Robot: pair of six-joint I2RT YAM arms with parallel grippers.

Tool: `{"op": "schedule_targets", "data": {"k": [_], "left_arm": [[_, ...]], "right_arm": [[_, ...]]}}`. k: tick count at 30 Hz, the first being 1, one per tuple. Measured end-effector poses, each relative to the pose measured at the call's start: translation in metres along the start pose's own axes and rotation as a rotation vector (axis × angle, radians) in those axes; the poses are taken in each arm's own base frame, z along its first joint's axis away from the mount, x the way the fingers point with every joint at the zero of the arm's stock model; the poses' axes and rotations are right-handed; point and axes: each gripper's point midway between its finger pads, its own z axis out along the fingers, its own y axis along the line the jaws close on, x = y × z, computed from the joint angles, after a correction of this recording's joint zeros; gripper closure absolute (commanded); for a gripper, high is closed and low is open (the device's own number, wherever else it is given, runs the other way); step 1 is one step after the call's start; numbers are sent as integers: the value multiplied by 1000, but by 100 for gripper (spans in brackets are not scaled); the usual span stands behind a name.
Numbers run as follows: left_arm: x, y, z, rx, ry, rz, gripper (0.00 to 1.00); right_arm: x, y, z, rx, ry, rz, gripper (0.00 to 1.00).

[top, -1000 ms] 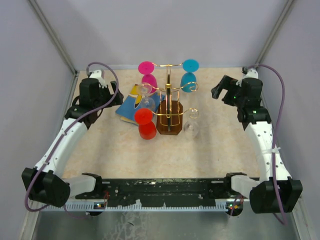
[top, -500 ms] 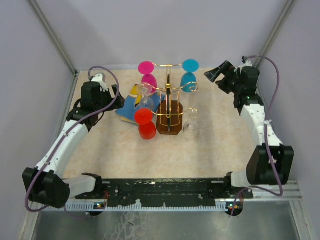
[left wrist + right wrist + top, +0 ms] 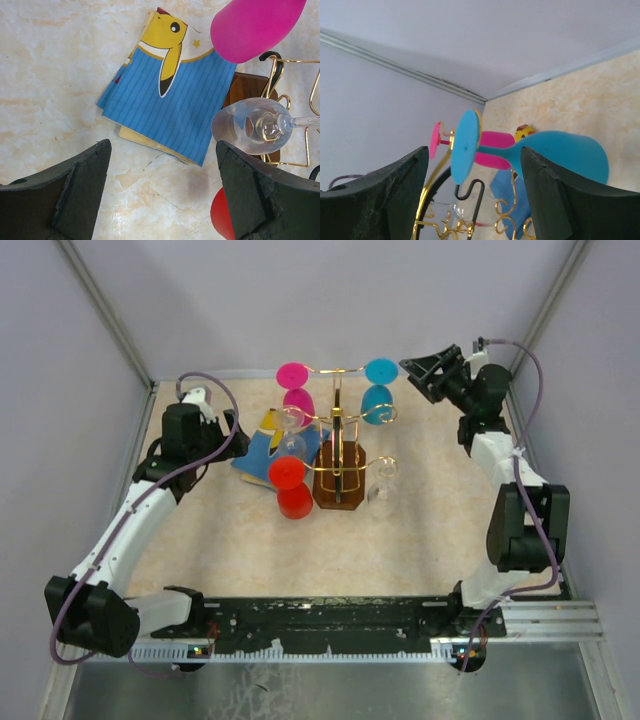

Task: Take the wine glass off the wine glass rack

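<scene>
The gold wire wine glass rack (image 3: 340, 445) stands mid-table on a dark wooden base (image 3: 338, 490). Several glasses hang on it upside down: a blue wine glass (image 3: 378, 387), a pink one (image 3: 295, 390), a red one (image 3: 290, 486) and a clear one (image 3: 383, 488). My right gripper (image 3: 425, 375) is open, raised just right of the blue glass and clear of it. In the right wrist view the blue glass's foot (image 3: 465, 147) and bowl (image 3: 560, 150) show beyond that gripper (image 3: 474, 160). My left gripper (image 3: 228, 430) (image 3: 162, 150) hangs open over the table, left of the rack.
A blue striped booklet with a yellow cartoon figure (image 3: 170, 95) lies left of the rack base. A second clear glass (image 3: 255, 125) hangs just above its right edge. Grey walls close in the table at the back and both sides.
My right arm has swung up and leftward, bringing its gripper close to the blue glass at the rack's top right, and its jaws have narrowed a little. The left arm has barely moved.
</scene>
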Motion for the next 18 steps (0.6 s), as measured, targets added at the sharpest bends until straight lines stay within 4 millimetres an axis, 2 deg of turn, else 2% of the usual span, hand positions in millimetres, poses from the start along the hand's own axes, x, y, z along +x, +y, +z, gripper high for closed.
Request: {"op": "schedule_targets", "data": {"k": [6, 13, 18], "left_arm": [[0, 0, 0, 0, -2, 2, 8], [-1, 1, 0, -6, -4, 4, 8], [-1, 2, 0, -11, -7, 5, 8]], "right_arm": [[-11, 26, 11, -95, -1, -24, 37], [-1, 11, 21, -75, 31, 3, 47], [4, 10, 23, -88, 53, 4, 48]]}}
